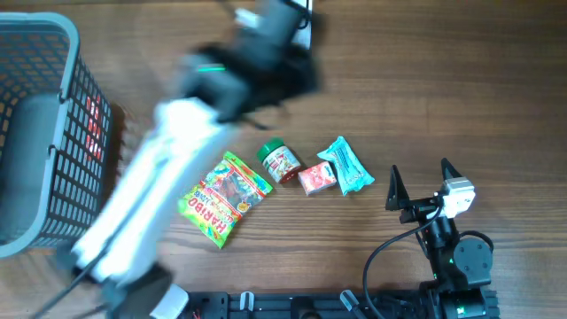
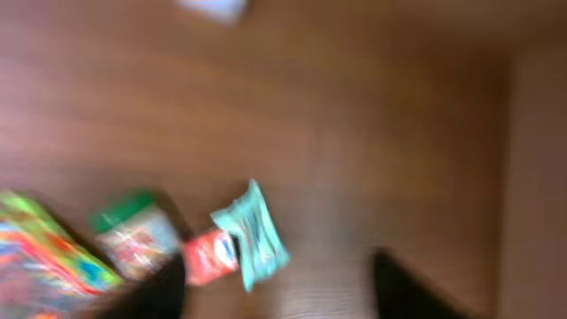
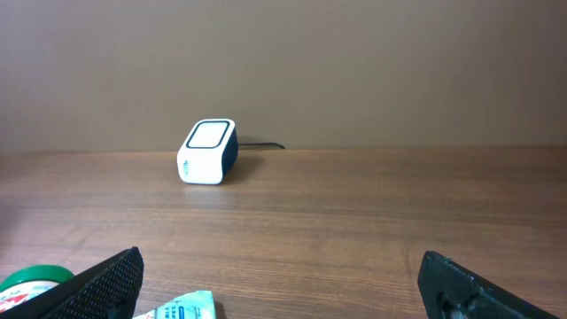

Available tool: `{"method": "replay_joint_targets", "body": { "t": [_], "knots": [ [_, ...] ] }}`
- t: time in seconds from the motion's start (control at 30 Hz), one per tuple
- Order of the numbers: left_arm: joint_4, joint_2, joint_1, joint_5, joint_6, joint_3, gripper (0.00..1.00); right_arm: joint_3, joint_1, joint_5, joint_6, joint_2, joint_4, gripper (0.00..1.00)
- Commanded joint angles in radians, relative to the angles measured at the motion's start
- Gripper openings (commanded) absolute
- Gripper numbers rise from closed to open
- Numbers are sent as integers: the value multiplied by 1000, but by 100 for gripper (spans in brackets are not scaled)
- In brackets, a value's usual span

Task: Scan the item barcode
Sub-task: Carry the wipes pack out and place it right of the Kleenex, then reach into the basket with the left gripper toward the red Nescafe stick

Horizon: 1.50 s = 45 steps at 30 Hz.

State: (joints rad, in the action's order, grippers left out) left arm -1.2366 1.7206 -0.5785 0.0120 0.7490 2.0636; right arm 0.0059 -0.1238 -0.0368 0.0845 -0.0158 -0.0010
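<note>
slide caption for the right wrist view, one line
Open right tool facing the white scanner across a wooden table.

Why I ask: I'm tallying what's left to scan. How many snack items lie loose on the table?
4, in a row mid-table: the Haribo bag leftmost, then the green-lidded jar, the red packet and the teal packet rightmost. The basket at left may hide more.

White-and-black left arm (image 1: pixel 164 177) is one blurry streak, stretched diagonally across. Its black left gripper (image 2: pixel 279 292) has fingers apart, nothing between. Black right gripper (image 1: pixel 420 168) spread wide, empty.
</note>
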Motion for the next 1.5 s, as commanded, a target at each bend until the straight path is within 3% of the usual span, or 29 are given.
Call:
{"method": "replay_joint_targets", "body": {
  "t": [0.0,0.03,0.07,0.1,0.37,0.6,0.7,0.83,1.07,1.2,1.47],
  "knots": [
    [-100,-161,232,-108,-68,36,16,-1,-3,-8,-6,2,2,100],
    [-129,-190,304,-136,-61,35,49,-1,-3,-8,-6,2,2,100],
    [-158,-214,377,-157,-61,36,96,-1,-3,-8,-6,2,2,100],
    [-189,-237,467,-172,-61,35,100,-1,-3,-8,-6,2,2,100],
    [-295,-205,996,-161,8,7,100,-1,-3,-8,-6,2,2,100],
    [-286,-55,1260,-150,10,-53,100,-1,-3,-8,-6,2,2,100],
    [-249,12,1293,-152,-18,-84,100,-1,-3,-8,-6,2,2,100],
    [-206,133,1297,-146,-146,-152,100,-1,-3,-8,-6,2,2,100],
    [-165,371,1260,137,-542,-188,100,-1,-3,-8,-6,2,2,100],
    [-110,452,1228,144,-613,-188,100,-1,-3,-8,-6,2,2,100],
    [-9,488,1161,114,-616,-188,100,-1,-3,-8,-6,2,2,100]
  ]
}}
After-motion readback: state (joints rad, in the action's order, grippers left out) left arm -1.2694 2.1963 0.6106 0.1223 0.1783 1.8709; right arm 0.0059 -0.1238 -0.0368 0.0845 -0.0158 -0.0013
